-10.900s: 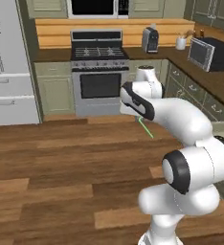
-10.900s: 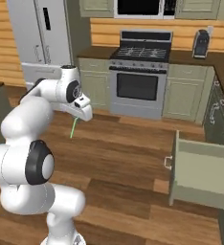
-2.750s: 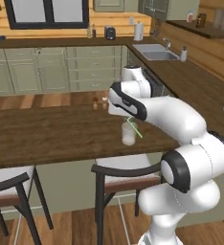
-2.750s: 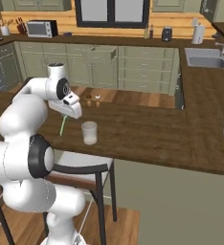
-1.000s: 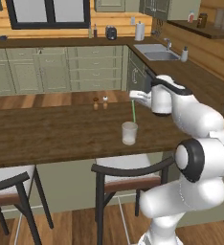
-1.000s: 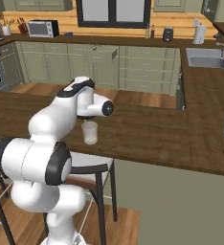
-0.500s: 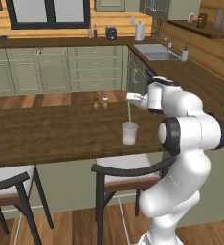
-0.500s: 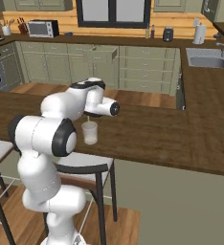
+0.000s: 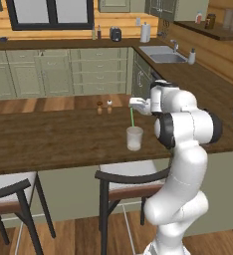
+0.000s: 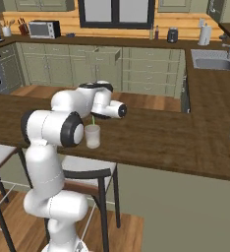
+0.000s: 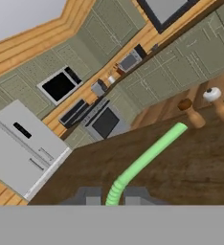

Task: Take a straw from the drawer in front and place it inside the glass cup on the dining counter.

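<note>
Straw (image 9: 132, 117): upright over the cup (image 9: 134, 138), lower end at the cup's mouth, top pinched in the gripper (image 9: 134, 103)
Gripper: jaws closed tight on the straw's ridged end, seen close in the hand view (image 11: 133, 168)
Cup: on the counter (image 9: 49, 142), above a chair (image 9: 123, 175)
Shakers (image 9: 104, 107): at 11 o'clock from the cup, close together
Drawer (image 10: 103, 55): open in the far cabinets, at 12 o'clock in the right base view

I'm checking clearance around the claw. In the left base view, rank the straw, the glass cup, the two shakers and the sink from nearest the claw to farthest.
1. The straw, in the shut claw.
2. The glass cup, directly below.
3. The shakers, left along the dining counter.
4. The sink, in the far worktop, behind and right.
</note>
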